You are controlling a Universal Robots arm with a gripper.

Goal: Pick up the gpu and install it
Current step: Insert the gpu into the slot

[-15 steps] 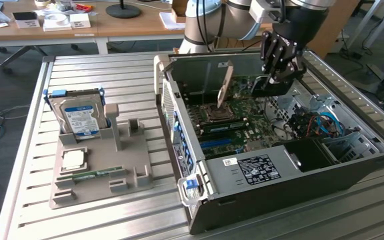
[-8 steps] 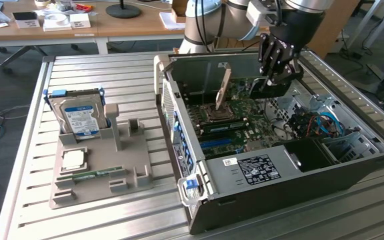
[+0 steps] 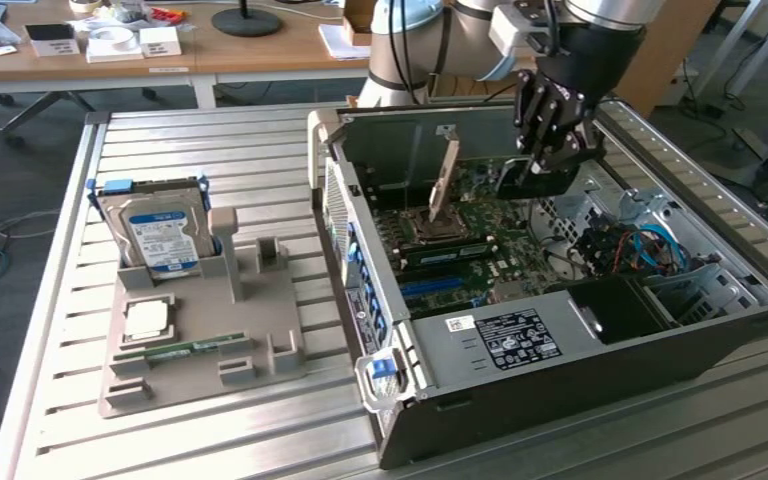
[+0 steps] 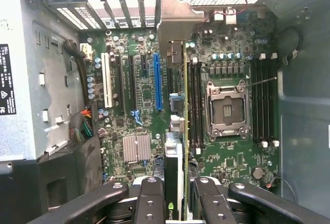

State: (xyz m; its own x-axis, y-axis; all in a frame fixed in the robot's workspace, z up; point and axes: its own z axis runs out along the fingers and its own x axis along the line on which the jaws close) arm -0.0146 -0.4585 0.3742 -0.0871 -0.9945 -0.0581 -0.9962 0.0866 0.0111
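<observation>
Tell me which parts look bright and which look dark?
Exterior view: light shines pale off the metal table; the computer case is dim inside. Wrist view: one case wall glows pale grey, the opposite wall sits in shadow, and the gripper holding the card looks dark.

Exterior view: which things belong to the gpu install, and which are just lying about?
In the job:
the gpu, held edge-on in the gripper
the open computer case
its motherboard

Lying about:
hard drive
processor chip
memory stick
All three sit on the grey holder, at the exterior view's left.
</observation>
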